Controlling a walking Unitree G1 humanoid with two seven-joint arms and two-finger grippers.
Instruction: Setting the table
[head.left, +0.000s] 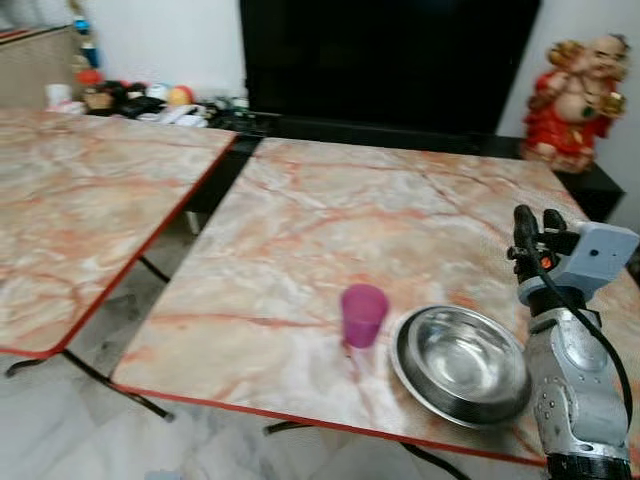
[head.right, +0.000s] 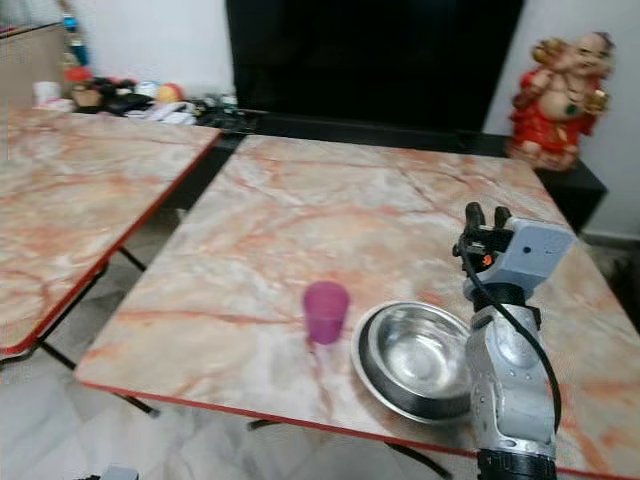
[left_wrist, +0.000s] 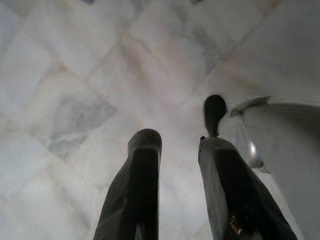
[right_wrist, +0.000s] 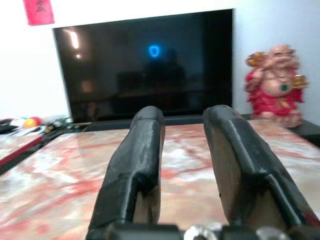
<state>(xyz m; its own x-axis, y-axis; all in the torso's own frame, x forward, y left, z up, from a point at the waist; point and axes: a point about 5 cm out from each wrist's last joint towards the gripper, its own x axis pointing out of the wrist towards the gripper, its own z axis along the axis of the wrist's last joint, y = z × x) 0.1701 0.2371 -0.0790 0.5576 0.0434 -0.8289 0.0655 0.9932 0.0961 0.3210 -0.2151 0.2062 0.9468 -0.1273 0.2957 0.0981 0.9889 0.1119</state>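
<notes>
A translucent purple cup (head.left: 362, 315) stands upright near the front edge of the marble-patterned table (head.left: 330, 210). Just to its right lies an empty steel bowl (head.left: 462, 362), close to the cup but apart from it. My right gripper (head.left: 535, 222) is raised over the table's right side, beyond and to the right of the bowl. Its fingers (right_wrist: 145, 150) point towards the television, open, with nothing between them. The left gripper (left_wrist: 179, 140) hangs low over the tiled floor, open and empty.
A second marble table (head.left: 80, 200) stands to the left, across a narrow gap with folding legs (head.left: 90, 375) showing. A black television (head.left: 390, 60) on a low stand fills the back. A red and gold statue (head.left: 580, 95) sits at the back right, with clutter (head.left: 150, 100) at the back left.
</notes>
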